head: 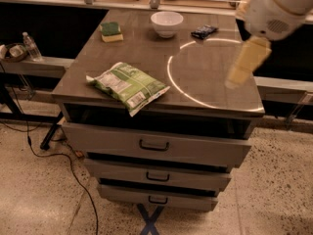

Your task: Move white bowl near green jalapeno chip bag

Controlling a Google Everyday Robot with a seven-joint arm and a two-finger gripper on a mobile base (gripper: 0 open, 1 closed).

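The white bowl (167,23) stands upright at the back middle of the grey tabletop (210,77). The green jalapeno chip bag (128,86) lies flat near the front left edge, well apart from the bowl. My gripper (240,70) hangs over the right side of the tabletop below the white arm housing (279,9). It is to the right of the bowl and nearer the front, and touches nothing.
A green-and-yellow sponge (111,31) lies at the back left and a small dark blue packet (204,32) at the back right. A bright ring of light marks the right half of the top. Drawers (154,145) are below. A water bottle (32,46) stands on the left shelf.
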